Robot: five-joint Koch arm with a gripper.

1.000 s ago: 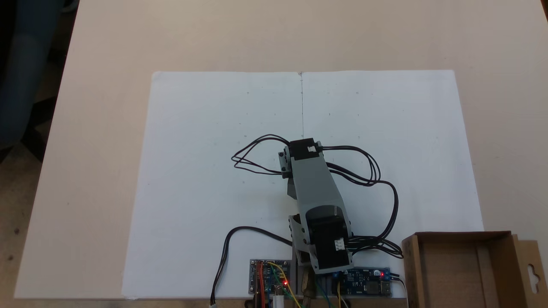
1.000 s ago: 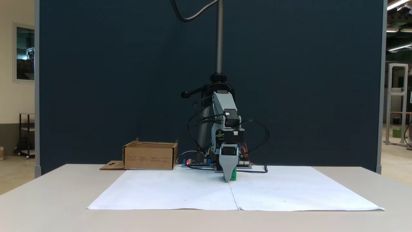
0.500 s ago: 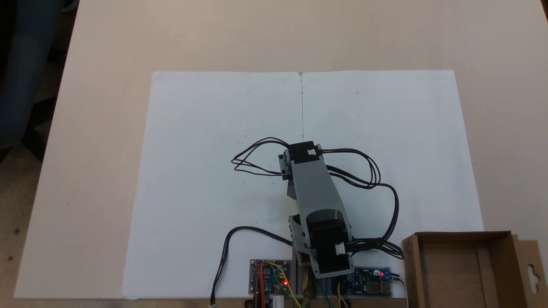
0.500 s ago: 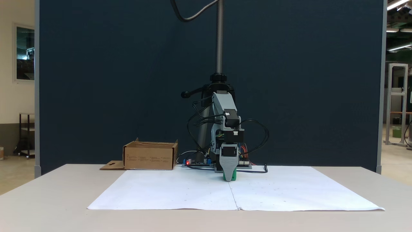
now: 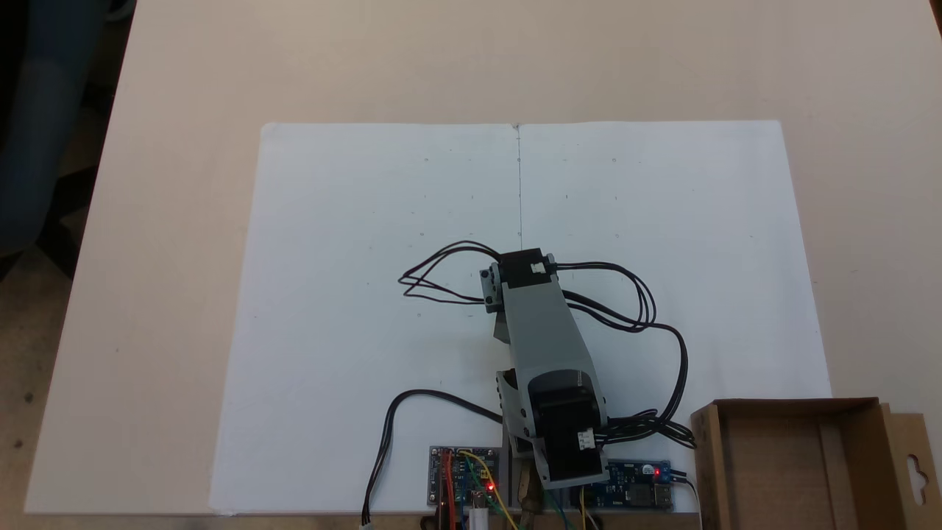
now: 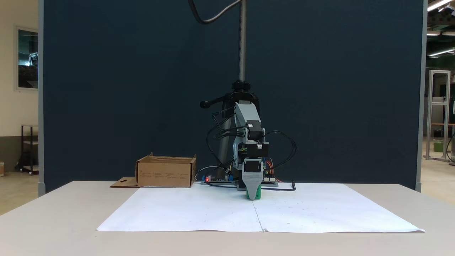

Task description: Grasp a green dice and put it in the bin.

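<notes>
Green dice (image 6: pixel 258 193) behind grey fingers (image 6: pixel 252 185) (grip state unclear), bin (image 5: pixel 780 471) holding nothing, well apart.

You have a pale beige table (image 5: pixel 176 88) with two white paper sheets (image 5: pixel 368 243) laid edge to edge on it; their seam (image 5: pixel 519 184) runs down the middle and faint small marks dot them. In a fixed view, two circuit boards (image 5: pixel 464 478) with red lights sit at the near edge of the paper. In a fixed view, a dark blue partition (image 6: pixel 124 89) stands behind the table, with a metal pole (image 6: pixel 242 39) rising before it. Past the partition's right edge you can see a metal frame (image 6: pixel 439 113).
</notes>
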